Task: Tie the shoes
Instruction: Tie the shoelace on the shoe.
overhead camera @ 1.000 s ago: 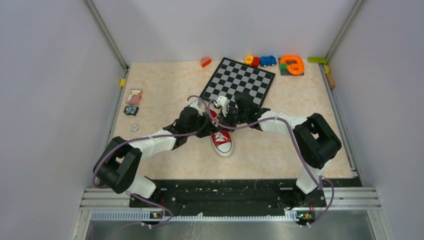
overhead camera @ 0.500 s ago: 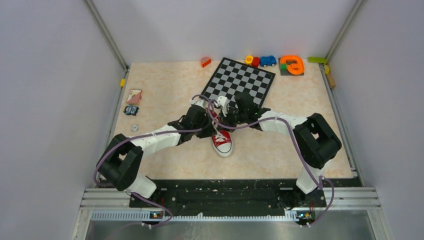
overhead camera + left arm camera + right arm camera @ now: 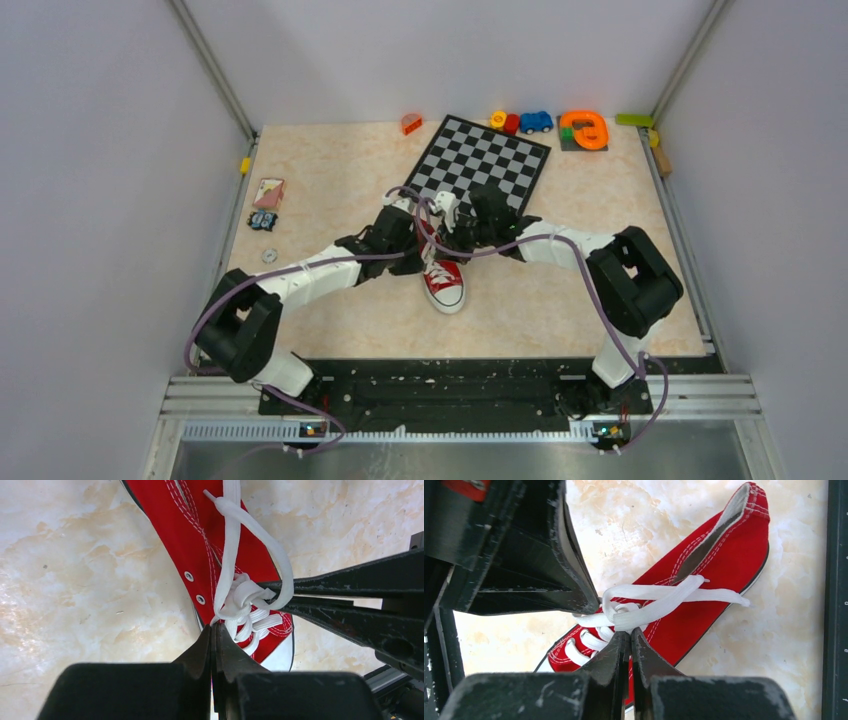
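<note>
Marbled table bears sneaker (left claw, right claw pinch laces).

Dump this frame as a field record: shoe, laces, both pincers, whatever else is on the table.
shoe: red canvas low sneaker with white toe cap, on its sole, toe toward the arm bases
laces: white laces bunched over the upper eyelets, one loop pulled out, no finished bow visible
left pincer: left pincer shut, tips pinching a lace strand beside the eyelets
right pincer: right pincer shut on the lace loop
arms: both meet over the shoe
surface: marbled beige tabletop
clutter: black-and-white checkered board behind the shoe; blue toy car at the far edge
</note>
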Controlling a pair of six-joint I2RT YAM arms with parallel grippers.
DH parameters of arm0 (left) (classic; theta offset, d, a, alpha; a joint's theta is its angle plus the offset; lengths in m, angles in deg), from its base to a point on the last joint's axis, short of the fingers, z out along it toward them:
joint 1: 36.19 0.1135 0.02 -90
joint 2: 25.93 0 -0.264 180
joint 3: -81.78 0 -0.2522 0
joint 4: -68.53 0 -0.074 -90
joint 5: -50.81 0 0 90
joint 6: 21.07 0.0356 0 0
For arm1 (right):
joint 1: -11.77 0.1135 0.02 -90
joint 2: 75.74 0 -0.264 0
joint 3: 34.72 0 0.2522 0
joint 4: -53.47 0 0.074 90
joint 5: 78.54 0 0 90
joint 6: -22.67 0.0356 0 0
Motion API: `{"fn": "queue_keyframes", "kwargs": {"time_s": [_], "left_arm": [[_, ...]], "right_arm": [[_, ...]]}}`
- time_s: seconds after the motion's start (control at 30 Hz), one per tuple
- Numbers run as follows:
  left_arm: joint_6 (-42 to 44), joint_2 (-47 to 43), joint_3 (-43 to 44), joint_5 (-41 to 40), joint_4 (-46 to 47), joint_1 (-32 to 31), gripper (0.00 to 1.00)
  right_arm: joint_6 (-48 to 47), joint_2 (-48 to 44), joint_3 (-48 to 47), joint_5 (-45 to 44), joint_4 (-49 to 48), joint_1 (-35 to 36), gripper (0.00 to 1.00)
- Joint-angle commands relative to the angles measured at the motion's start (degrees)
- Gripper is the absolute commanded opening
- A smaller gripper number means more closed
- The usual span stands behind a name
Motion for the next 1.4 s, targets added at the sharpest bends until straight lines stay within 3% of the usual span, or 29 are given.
{"fn": "queue_keyframes", "kwargs": {"time_s": [0.0, 0.27, 0.53, 0.97, 1.37], "left_arm": [[3.49, -2.71, 3.05, -0.10, -4.55, -0.13, 0.00], [6.97, -0.71, 2.07, -6.33, -3.35, 0.48, 0.00], [9.53, 0.80, 0.43, -7.71, -1.15, 2.85, 0.00], [6.73, 3.59, -2.11, -7.70, -2.25, 4.85, 0.00], [5.95, 2.89, -4.57, -8.54, -0.04, 5.78, 0.00]], "right_arm": [[1.66, 0.67, -1.73, -1.13, -1.05, -1.27, 0.00], [3.72, 2.64, -1.33, -4.25, 0.56, -3.19, 0.00], [3.78, 4.30, -1.81, -8.07, 4.08, -3.68, 0.00], [5.66, 3.52, -0.96, -23.46, 8.39, -3.64, 0.00], [17.71, -1.40, 4.37, -37.83, 5.35, -4.43, 0.00]]}}
